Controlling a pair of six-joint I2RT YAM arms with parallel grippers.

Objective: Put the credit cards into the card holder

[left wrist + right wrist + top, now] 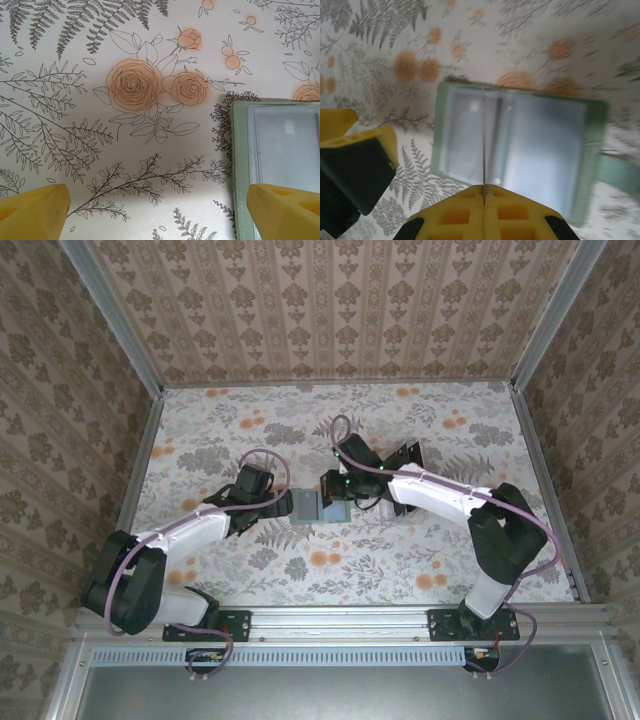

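The holder (530, 150) is lying open and flat on the flowered table (300, 580), its clear sleeves facing up, between the two arms. A card (484, 135) is showing edge-on as one thin dark line across the holder's left panel. Whether it is touching the sleeve cannot be told. Its near end is being pinched in the right gripper (484, 196), whose yellow fingers are pressing tight together. The left gripper (157, 214) is hovering just beside the holder's left edge, fingers spread wide and gripping nothing, one fingertip overlapping the holder's near corner.

The step in hand appears to be feeding this card into a sleeve. Doing it well likely means tilting the card nearly flat, lining its leading edge with a sleeve mouth and sliding it along the pocket, with the left gripper pressing down on the green border so that the holder is not skidding.

The right wrist view is giving the card's edge and both sleeve panels, though blurred. The left wrist view is showing the stitched green border sharply. The top view is placing both grippers at the holder, near the table's centre.
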